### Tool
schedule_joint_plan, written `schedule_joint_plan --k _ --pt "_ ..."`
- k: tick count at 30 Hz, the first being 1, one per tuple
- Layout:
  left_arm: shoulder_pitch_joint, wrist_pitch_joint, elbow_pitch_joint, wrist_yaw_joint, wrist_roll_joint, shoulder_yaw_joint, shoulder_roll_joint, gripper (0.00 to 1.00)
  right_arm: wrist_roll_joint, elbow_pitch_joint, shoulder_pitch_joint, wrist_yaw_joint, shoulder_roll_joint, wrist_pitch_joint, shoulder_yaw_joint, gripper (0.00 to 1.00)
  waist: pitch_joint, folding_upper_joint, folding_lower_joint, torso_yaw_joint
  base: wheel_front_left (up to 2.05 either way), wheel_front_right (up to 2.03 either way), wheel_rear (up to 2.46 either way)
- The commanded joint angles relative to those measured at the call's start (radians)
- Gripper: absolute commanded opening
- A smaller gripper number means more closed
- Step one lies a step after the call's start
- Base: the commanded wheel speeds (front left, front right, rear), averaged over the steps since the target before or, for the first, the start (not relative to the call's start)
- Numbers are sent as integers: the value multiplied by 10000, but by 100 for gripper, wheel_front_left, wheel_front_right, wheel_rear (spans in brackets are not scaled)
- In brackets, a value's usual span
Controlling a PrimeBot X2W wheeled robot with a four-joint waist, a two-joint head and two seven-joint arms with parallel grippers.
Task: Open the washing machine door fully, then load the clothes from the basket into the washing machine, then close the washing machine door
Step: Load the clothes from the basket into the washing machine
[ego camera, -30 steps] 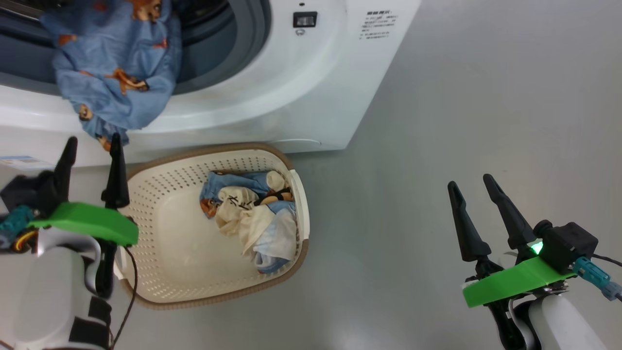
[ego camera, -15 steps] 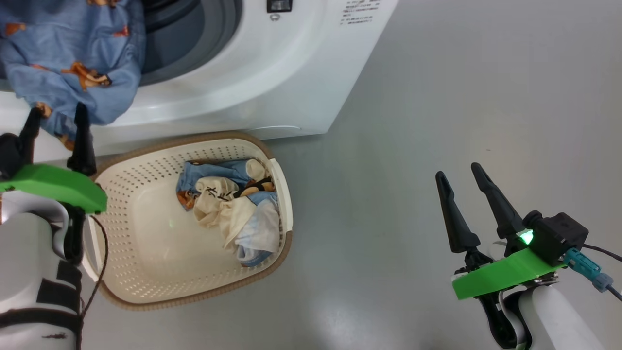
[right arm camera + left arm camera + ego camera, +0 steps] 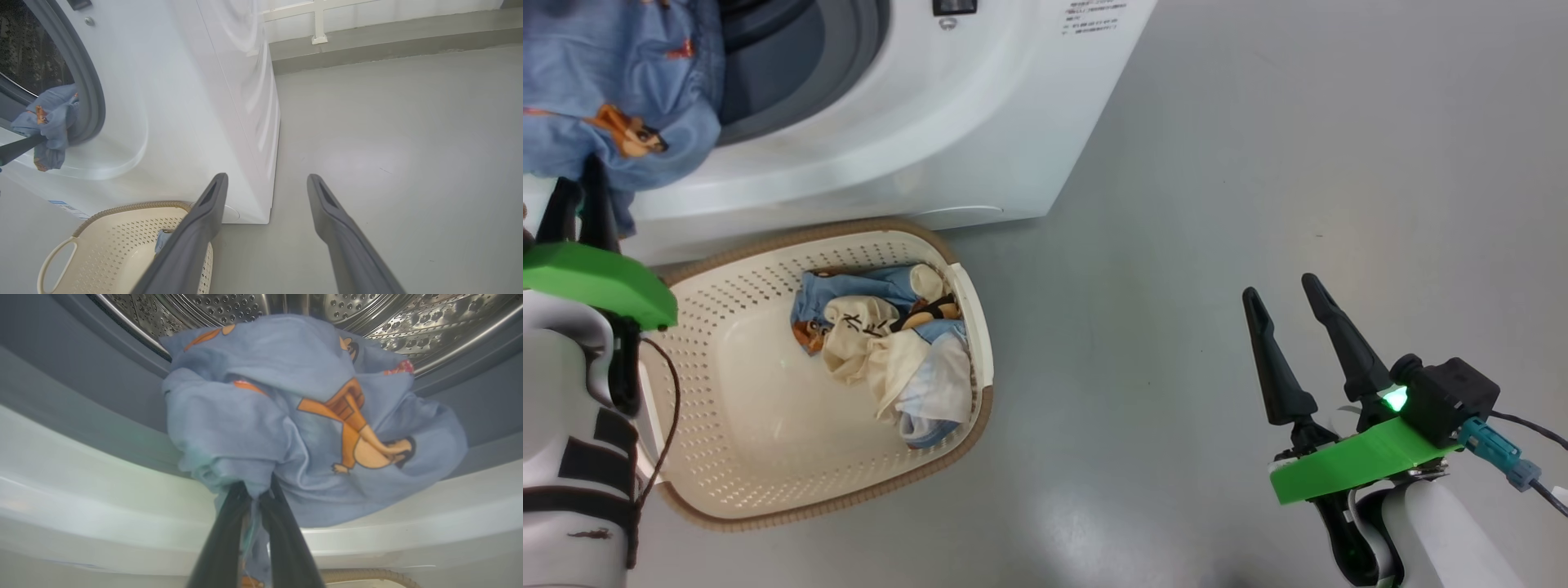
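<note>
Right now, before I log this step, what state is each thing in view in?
washing machine, mouth open.
blue garment, draped over the gasket, hanging out in front.
basket, upright, partly filled.
clothes, bunched at one end of the basket.
left end effector, shut on the blue garment's lower edge.
right end effector, open, empty.

White washing machine (image 3: 947, 114) stands open; blue cartoon-print garment (image 3: 286, 428) drapes over its grey gasket (image 3: 61, 375). Cream perforated basket (image 3: 752, 408) sits on the floor (image 3: 1258, 163) just before it, clothes (image 3: 882, 359) bunched at one end.
</note>
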Motion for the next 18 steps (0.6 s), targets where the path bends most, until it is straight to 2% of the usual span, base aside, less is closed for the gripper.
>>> schedule_joint_plan --k 1,12,18 --pt "-211 -53 -184 8 -109 96 555 0 31 -245 -140 56 -25 -80 191 100 8 0 0 -16 0 0 0" --pt "-312 -53 -1508 8 -267 -392 552 0 49 -284 -110 56 161 -80 136 100 12 0 0 -8 0 0 0" --pt "-1220 -53 -1403 8 -689 -768 595 0 91 -287 -236 56 253 -80 226 100 213 0 0 -125 0 0 0"
